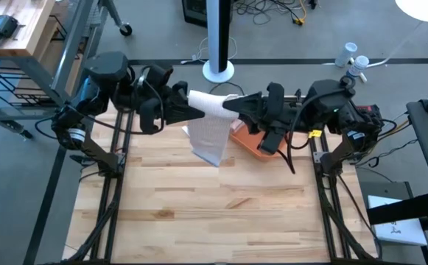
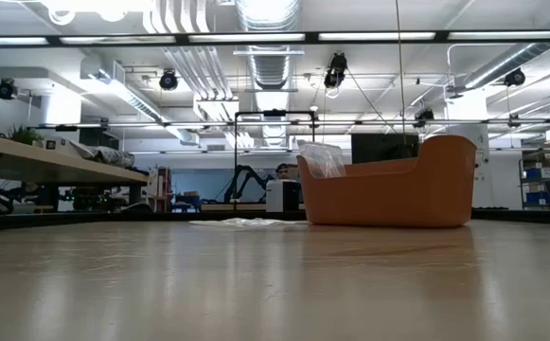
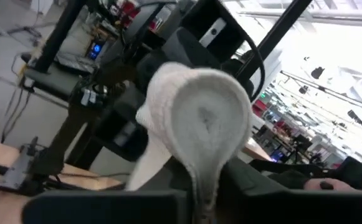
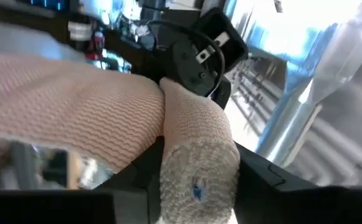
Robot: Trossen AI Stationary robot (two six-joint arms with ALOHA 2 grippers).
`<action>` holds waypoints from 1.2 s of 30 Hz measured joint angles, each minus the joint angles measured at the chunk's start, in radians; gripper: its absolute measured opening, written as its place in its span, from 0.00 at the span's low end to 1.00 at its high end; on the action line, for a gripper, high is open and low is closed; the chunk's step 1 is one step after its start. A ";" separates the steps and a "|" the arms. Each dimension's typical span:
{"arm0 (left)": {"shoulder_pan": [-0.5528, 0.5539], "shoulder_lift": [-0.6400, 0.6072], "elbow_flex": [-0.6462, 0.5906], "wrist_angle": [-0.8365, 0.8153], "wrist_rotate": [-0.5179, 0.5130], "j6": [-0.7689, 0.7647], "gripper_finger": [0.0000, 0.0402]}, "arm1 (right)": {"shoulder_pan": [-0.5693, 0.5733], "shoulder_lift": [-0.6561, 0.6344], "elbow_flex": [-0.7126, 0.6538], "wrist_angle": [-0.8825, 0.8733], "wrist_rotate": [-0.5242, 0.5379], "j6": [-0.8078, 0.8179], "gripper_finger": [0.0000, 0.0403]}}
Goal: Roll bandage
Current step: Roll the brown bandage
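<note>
While the left gripper (image 1: 186, 105) pinches one end of the bandage roll (image 1: 208, 101), closed tight, the roll's long axis runs across to the right gripper (image 1: 232, 105), clamped on the other end; both are equally near (loose tail (image 1: 208, 138) hangs in the air).

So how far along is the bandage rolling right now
Partly done: a thick roll of bandage is already wound and held in the air between the left gripper and the right gripper. In hand: both grip the roll. Left: a loose tail hangs free in the air.
</note>
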 joint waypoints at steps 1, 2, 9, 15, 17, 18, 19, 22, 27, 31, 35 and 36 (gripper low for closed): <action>0.001 0.000 0.000 0.004 -0.003 0.010 0.05 | 0.003 0.000 0.000 -0.002 0.000 0.047 0.37; 0.002 0.000 0.000 0.006 -0.012 0.023 0.03 | 0.006 -0.001 0.000 -0.003 0.001 0.098 0.40; 0.018 -0.007 0.006 0.013 -0.026 0.095 0.04 | 0.035 0.000 0.000 -0.009 0.000 0.437 0.59; 0.019 -0.008 0.007 0.014 -0.029 0.138 0.04 | 0.038 -0.005 -0.001 0.023 0.006 0.624 0.69; 0.019 -0.009 0.007 0.014 -0.029 0.155 0.03 | 0.041 -0.012 -0.001 0.045 0.007 0.723 0.72; 0.019 -0.009 0.008 0.014 -0.029 0.162 0.03 | 0.041 -0.019 -0.001 0.052 0.006 0.766 0.73; 0.019 -0.010 0.008 0.014 -0.028 0.167 0.03 | 0.041 -0.024 -0.001 0.056 0.007 0.806 0.74; 0.019 -0.012 0.008 0.013 -0.028 0.169 0.03 | 0.041 -0.039 -0.001 0.079 0.009 0.907 0.77; 0.019 -0.012 0.008 0.007 -0.028 0.212 0.03 | 0.031 -0.036 -0.001 0.096 0.016 1.017 0.76; 0.019 -0.012 0.008 0.008 -0.028 0.234 0.03 | 0.028 -0.020 -0.001 0.092 0.015 1.076 0.72; 0.019 -0.012 0.008 0.010 -0.028 0.243 0.03 | 0.028 -0.014 -0.002 0.085 0.042 1.096 0.68; 0.019 -0.012 0.008 0.010 -0.028 0.243 0.03 | 0.027 -0.014 -0.002 0.087 0.045 1.097 0.67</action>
